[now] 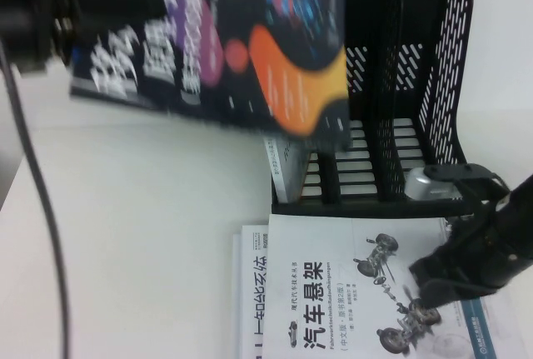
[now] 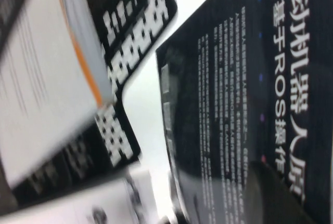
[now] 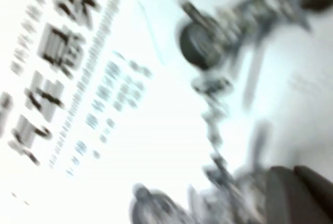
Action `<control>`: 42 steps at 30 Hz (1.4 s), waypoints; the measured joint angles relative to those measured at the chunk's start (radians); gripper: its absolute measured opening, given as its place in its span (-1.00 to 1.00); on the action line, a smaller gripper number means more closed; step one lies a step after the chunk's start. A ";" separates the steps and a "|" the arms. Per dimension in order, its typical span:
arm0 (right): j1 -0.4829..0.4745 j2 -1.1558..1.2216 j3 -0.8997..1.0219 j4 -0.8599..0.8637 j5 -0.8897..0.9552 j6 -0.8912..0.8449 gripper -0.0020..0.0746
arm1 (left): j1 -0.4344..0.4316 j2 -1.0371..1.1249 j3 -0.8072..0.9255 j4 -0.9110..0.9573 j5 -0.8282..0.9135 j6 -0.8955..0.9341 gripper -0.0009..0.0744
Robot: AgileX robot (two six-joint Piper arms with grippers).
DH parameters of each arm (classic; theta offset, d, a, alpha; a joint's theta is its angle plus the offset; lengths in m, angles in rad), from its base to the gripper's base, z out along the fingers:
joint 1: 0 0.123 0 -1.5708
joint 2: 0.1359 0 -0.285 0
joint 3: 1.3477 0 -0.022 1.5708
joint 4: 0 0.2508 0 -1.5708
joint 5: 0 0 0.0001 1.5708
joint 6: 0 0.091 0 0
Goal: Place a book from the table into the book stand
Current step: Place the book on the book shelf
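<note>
High view: left gripper (image 1: 79, 22) lifts book (image 1: 225, 38).

Raised view angled down at table (image 1: 125, 209), wrist views close, all sharing suspension book (image 1: 350, 284).

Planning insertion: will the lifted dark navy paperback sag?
Likely stiff: the dark navy paperback juts out unbent from the left end effector. Gripped at one edge, it might slip. Right end effector is over the white car-suspension book.

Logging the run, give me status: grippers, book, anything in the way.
Left gripper shut on the book, airborne beside the book stand. Right gripper over white car-suspension book. Leftmost slot already holds a book.
</note>
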 joint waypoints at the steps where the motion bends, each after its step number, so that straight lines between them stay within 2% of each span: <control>1: 0.000 -0.011 0.000 -0.024 0.009 0.017 -0.95 | 0.000 0.000 -0.032 0.007 -0.018 -0.016 -0.68; 7: 0.000 -0.174 0.003 -0.221 0.028 0.157 -0.95 | 0.000 0.000 -0.197 0.020 -0.057 -0.057 -0.69; 15: 0.000 -0.533 0.006 -0.580 0.148 0.398 -0.95 | -0.021 0.000 -0.323 0.031 -0.038 -0.074 -0.69; 17: 0.000 -0.620 0.008 -0.682 0.175 0.454 -0.95 | -0.059 0.002 -0.331 0.059 -0.064 -0.075 -0.69; 23: 0.000 -0.857 0.008 -0.905 0.238 0.651 -0.95 | -0.246 0.067 -0.346 0.182 -0.181 -0.075 -0.69; 30: 0.000 -1.017 0.008 -0.958 0.360 0.704 -0.95 | -0.384 0.238 -0.381 0.322 -0.217 -0.126 -0.69; 36: 0.000 -1.106 0.008 -0.968 0.474 0.709 -0.95 | -0.414 0.379 -0.482 0.468 -0.207 -0.261 -0.69; 42: 0.000 -1.170 0.009 -0.978 0.475 0.724 -0.95 | -0.418 0.452 -0.590 0.687 -0.187 -0.460 -0.69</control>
